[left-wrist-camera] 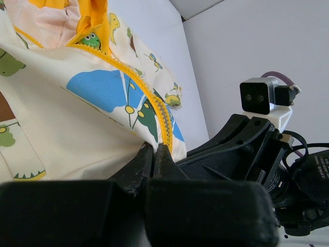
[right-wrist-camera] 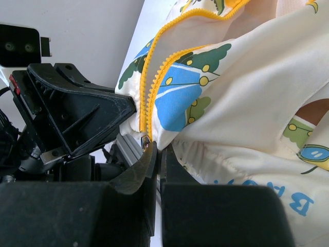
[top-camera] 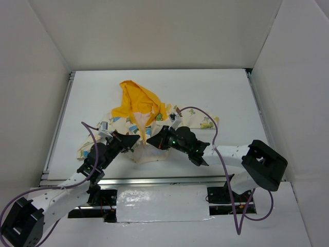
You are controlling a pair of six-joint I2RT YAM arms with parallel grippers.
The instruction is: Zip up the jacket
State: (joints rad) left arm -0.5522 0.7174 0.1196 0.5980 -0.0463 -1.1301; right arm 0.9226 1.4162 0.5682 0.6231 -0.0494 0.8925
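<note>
The jacket (top-camera: 154, 121), cream with cartoon prints, lies on the table with its yellow hood (top-camera: 136, 99) towards the back. Its bottom hem is lifted between the two grippers. My left gripper (top-camera: 134, 140) is shut on the hem beside the yellow zipper (left-wrist-camera: 165, 119), as the left wrist view (left-wrist-camera: 154, 148) shows. My right gripper (top-camera: 154, 138) is shut on the hem at the foot of the zipper (right-wrist-camera: 150, 98), as the right wrist view (right-wrist-camera: 158, 149) shows. The metal slider (right-wrist-camera: 146, 141) sits right at its fingertips. Above the slider the two zipper tapes part.
The white table (top-camera: 226, 92) is walled in by white panels at the back and sides. A metal rail (top-camera: 154, 181) runs along the near edge. A purple cable (top-camera: 198, 110) loops over the jacket's right sleeve (top-camera: 205, 121). The two grippers are nearly touching.
</note>
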